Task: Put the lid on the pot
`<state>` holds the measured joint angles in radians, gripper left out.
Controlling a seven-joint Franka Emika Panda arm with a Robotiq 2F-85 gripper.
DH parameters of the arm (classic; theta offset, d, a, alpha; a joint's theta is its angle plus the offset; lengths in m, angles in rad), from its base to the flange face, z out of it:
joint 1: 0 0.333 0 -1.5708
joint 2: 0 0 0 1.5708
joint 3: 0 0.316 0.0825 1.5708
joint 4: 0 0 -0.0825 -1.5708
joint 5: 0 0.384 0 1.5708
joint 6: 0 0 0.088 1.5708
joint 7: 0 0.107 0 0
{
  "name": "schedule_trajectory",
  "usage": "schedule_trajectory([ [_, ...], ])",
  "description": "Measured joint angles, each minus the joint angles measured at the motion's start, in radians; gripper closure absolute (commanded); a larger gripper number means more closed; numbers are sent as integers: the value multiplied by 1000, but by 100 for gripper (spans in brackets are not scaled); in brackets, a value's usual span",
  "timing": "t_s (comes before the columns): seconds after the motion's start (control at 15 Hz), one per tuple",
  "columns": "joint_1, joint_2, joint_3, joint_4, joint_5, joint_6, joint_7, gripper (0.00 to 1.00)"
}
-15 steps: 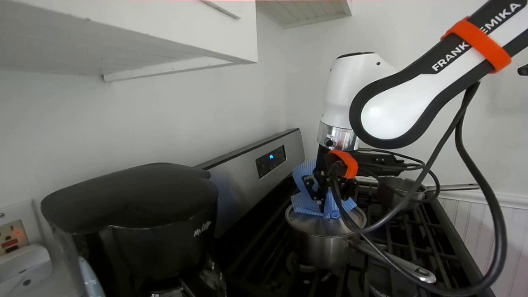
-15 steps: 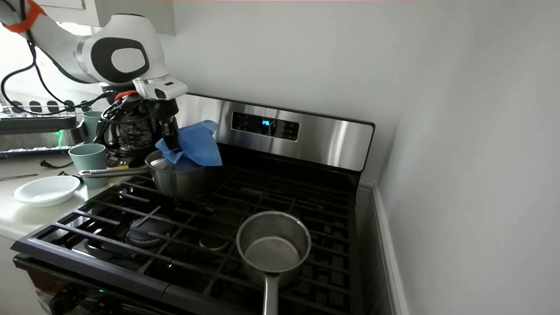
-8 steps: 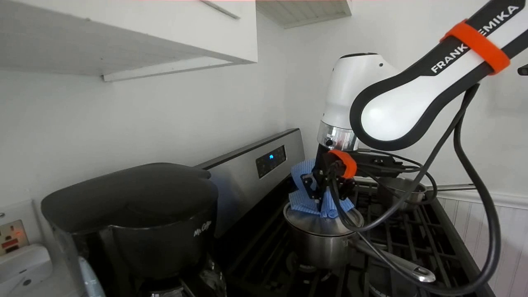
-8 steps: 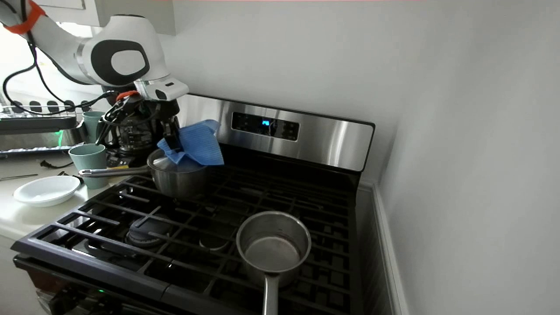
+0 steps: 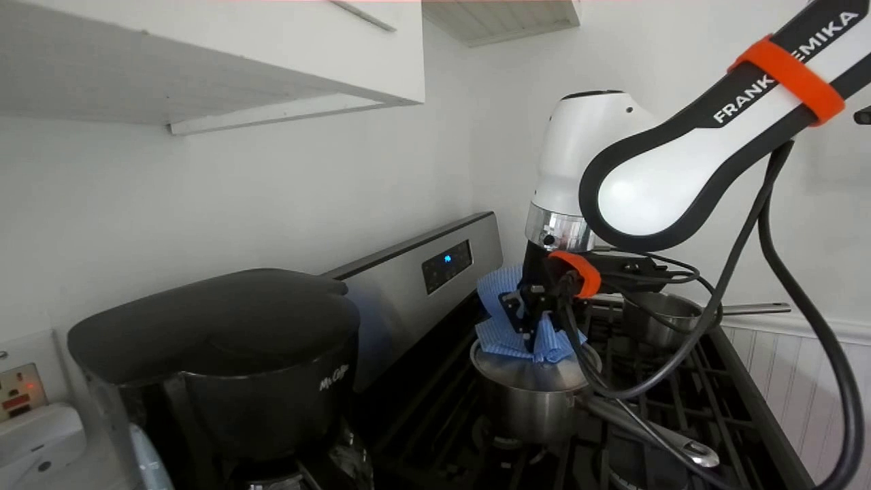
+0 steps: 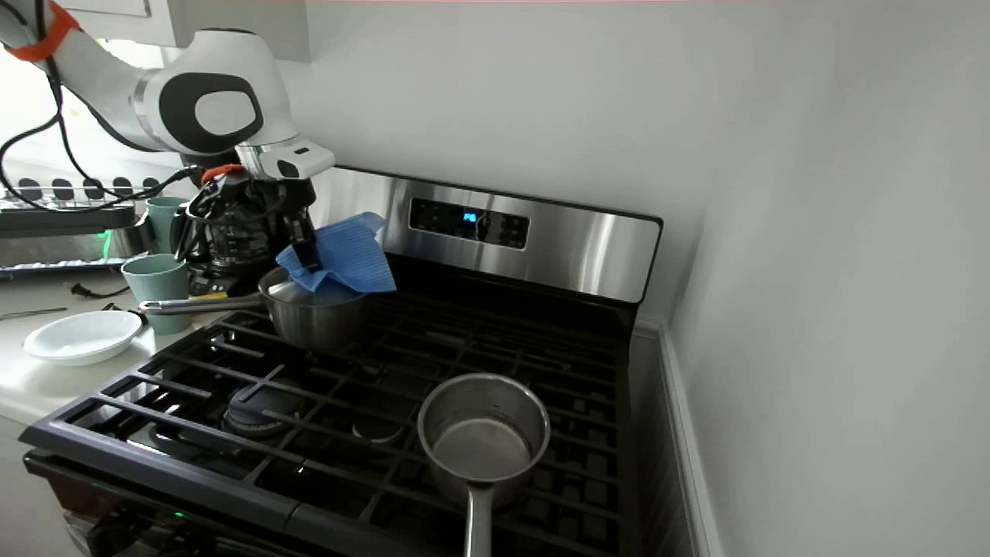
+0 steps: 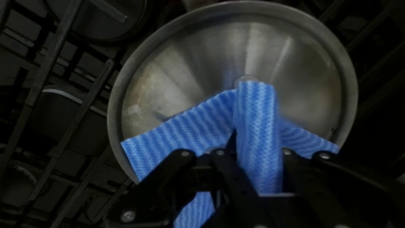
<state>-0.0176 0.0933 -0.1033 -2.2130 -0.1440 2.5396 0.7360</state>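
Observation:
A silver domed lid [image 5: 544, 376] sits at the rim of a steel pot [image 5: 534, 418] on the stove's back burner. In an exterior view the lid [image 6: 288, 291] lies within the rim of the pot [image 6: 313, 325]; I cannot tell whether it is fully seated. A blue striped cloth [image 6: 356, 255] drapes over the lid's middle. My gripper [image 7: 257, 142] points down over the lid, with the cloth [image 7: 256, 126] bunched between its fingers. The cloth covers the lid's knob and most of the fingertips. The lid [image 7: 202, 60] fills the middle of the wrist view.
A smaller open pot [image 6: 483, 441] stands at the stove's front right. A black coffee maker [image 5: 218, 340] is beside the stove. The control panel [image 6: 541, 247] rises behind the pot. A white bowl [image 6: 83, 337] and a green cup [image 6: 157, 280] stand on the counter.
My gripper has turned slightly, and its hanging cable has swung outward. The lid, cloth and pot have shifted only very slightly.

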Motion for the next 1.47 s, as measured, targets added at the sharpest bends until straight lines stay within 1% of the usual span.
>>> schedule_trajectory([
  [0.07, 0, 0, 0, 0, 0, -1, -5, 49],
  [0.13, 0, -1, 0, 0, 0, -2, -9, 43],
  [0.2, -1, 0, 0, 0, 0, -2, -12, 35],
  [0.53, -2, -1, 0, 1, 0, -2, -20, 2],
  [0.6, -3, -1, 0, 1, 0, -3, -21, 0],
  [0.87, -4, -1, 0, 3, 0, -4, -26, 0],
  [1.47, -7, -2, -1, 37, 7, -82, -32, 0],
])
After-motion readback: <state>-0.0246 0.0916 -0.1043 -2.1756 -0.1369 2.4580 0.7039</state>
